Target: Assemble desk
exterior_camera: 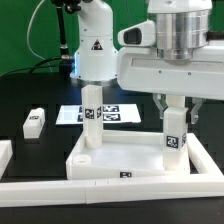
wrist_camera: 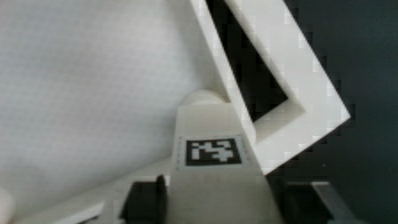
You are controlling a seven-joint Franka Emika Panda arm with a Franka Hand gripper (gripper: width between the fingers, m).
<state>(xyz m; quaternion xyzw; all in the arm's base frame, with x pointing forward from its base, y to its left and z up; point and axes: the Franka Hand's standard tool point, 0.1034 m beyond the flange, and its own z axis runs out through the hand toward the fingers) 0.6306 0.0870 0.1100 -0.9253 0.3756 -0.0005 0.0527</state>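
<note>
The arm hangs straight down from the top of the exterior view, at about one o'clock, its wide white wrist housing level and its gripper pointing at the table. The two grey fingers are narrowed on a leg, pinching its upper end. This leg stands upright in the tabletop's near corner on the exterior view's right. In the wrist view the same leg runs away from the camera between the fingers, its tag facing the lens, with the tabletop's white floor and raised rim beyond.

A second leg stands upright at the tabletop's far corner on the exterior view's left, at roughly ten o'clock from centre. The tabletop lies flat near the middle of the scene, with a small tag on its near wall.

A third leg lies on its side at nine o'clock, well apart from the tabletop. The marker board lies flat behind the standing legs. A long white rail runs across six o'clock, just in front of the tabletop.

The table is black. The arm's white base stands at twelve o'clock.
</note>
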